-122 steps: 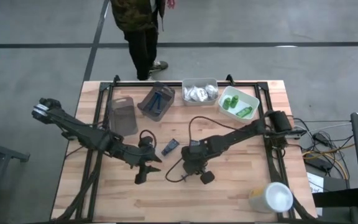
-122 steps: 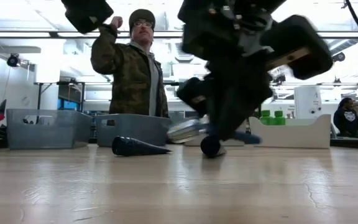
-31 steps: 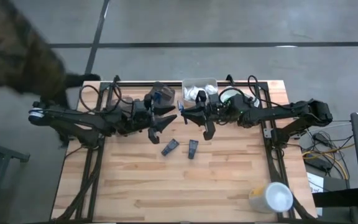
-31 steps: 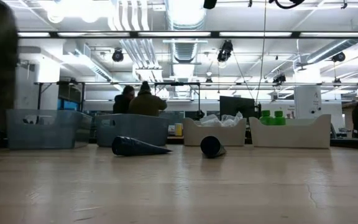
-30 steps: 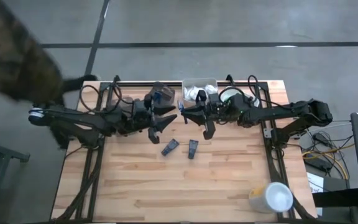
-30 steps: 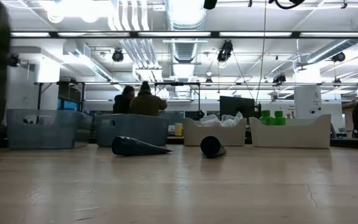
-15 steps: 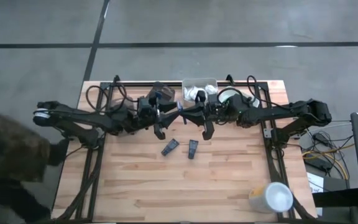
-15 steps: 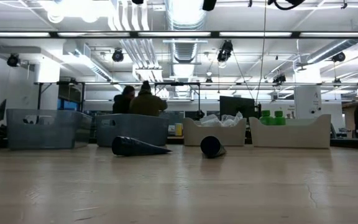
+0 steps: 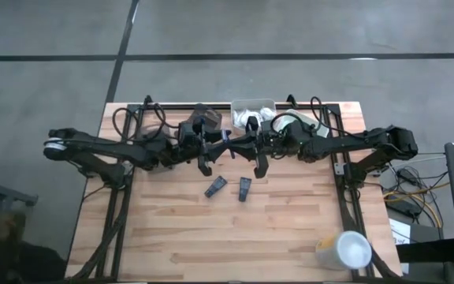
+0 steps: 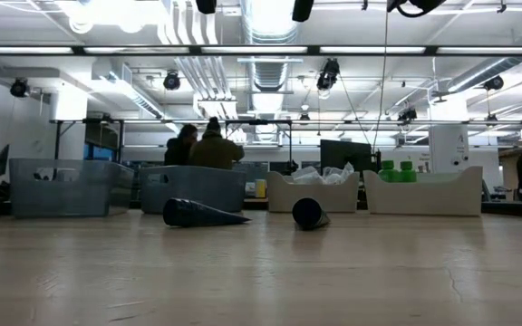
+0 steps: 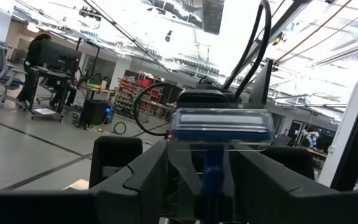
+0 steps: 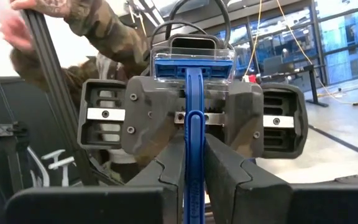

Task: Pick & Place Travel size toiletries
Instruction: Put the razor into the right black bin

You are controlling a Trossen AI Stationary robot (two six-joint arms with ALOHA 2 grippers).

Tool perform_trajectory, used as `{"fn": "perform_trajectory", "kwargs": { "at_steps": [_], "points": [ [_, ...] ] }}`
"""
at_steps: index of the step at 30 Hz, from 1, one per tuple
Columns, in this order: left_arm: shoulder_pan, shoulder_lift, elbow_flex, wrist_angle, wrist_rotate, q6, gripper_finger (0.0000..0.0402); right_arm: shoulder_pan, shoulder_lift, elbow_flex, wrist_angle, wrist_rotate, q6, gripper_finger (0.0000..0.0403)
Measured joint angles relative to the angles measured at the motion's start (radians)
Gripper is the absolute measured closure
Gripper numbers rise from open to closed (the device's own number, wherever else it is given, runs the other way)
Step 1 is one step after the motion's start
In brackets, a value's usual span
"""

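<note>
Both arms meet nose to nose above the counter's [image 9: 172, 244] far half, just in front of the tray row. Your right claw [image 12: 193, 144] is pinched tight on the blue razor [image 12: 193, 68], handle straight between the fingers, capped head pointing at the other arm. Your left claw [image 11: 197, 158] stands part open, a finger on either side of that razor with a gap to the handle on both sides. No grip there.

Below the meeting point, two dark tubes [image 9: 216, 186] [image 9: 244, 188] lie loose on the wood, near each other, not touching, well away from every edge. Along the far edge sit the trays: packets [image 10: 324, 173] in the middle one, green bottles [image 10: 397, 168] in the one beside it. From above, your right arm covers part of the bottle tray [image 9: 315, 120].

Room to move: the whole near half of the counter is bare planks, apart from the white cup [image 9: 345, 251] by the near right corner. A sleeve [image 12: 98, 28] shows behind your left arm, with a hand on the frame bar, so that side is tight.
</note>
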Motion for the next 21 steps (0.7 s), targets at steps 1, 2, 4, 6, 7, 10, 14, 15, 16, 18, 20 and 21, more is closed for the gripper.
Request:
{"fn": "perform_trajectory", "kwargs": {
  "at_steps": [1,2,4,6,7,10,14,15,16,18,20,21],
  "points": [
    [0.000,0.002,0.000,0.001,0.000,-0.007,0.0228,0.000,0.000,0.000,0.000,0.000,-0.004,0.0364],
    [0.001,0.004,0.000,0.002,0.000,-0.013,0.0233,0.000,0.000,0.000,0.000,0.000,-0.008,0.0364],
    [0.003,0.007,0.000,0.003,0.007,-0.015,0.0248,0.000,0.000,0.000,-0.001,0.000,-0.020,0.0365],
    [0.007,0.008,0.000,0.004,0.018,-0.015,0.0271,0.000,0.000,0.000,-0.001,0.000,-0.034,0.0367],
    [0.008,0.008,0.000,0.005,0.028,-0.015,0.0284,0.000,0.000,0.000,-0.001,0.002,-0.039,0.0367],
    [0.010,0.008,0.000,0.006,0.032,-0.014,0.0328,0.000,0.000,0.000,-0.002,0.004,-0.051,0.0361],
    [0.011,0.008,0.000,0.006,0.033,-0.008,0.0366,0.000,0.000,0.000,-0.002,0.005,-0.069,0.0345],
    [0.011,0.008,0.000,0.006,0.032,-0.005,0.0366,0.000,0.000,0.000,-0.002,0.006,-0.072,0.0341],
    [0.011,0.008,0.000,0.005,0.032,-0.002,0.0366,-0.002,0.000,0.000,-0.002,0.009,-0.072,0.0337],
    [0.016,0.008,0.000,-0.002,0.030,0.001,0.0366,-0.006,0.000,0.000,-0.010,0.010,-0.071,0.0327],
    [0.020,0.008,0.000,-0.015,0.026,0.002,0.0366,-0.011,0.000,0.000,-0.033,0.012,-0.068,0.0315],
    [0.023,0.008,0.000,-0.024,0.026,0.002,0.0366,-0.016,0.000,0.000,-0.048,0.012,-0.061,0.0309]
  ]
}}
